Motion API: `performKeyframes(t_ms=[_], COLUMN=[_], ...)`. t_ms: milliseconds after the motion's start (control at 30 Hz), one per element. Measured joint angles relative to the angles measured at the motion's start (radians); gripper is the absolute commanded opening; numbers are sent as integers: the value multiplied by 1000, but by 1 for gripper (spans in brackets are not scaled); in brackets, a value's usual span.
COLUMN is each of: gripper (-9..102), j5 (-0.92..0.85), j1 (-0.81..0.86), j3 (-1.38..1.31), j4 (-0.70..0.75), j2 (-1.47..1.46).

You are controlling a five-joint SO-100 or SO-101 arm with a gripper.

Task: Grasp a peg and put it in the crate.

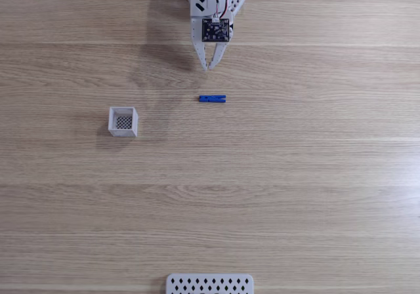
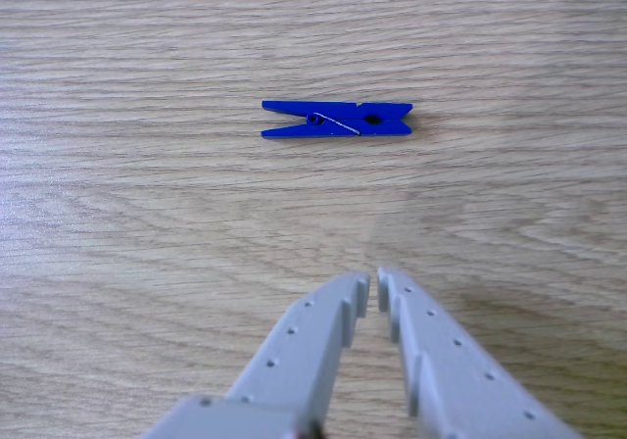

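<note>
Blue peg (image 2: 337, 120) spring visible close-up, crate (image 1: 123, 122) in fixed view

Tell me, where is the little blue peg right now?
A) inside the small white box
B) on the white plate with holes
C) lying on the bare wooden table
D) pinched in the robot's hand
C: the peg lies flat on the table, clear of the hand and to the right of the crate in the fixed view.
</note>
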Motion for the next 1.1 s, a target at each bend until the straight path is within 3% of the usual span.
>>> performKeyframes(t_ms=[767,967,1100], gripper=[0,-1,0], j5=[-2,26,206], j1=[-17,-14,-14], j3=[-2,-199,-457], j4=[0,15,57], j2=[2,-296,-646])
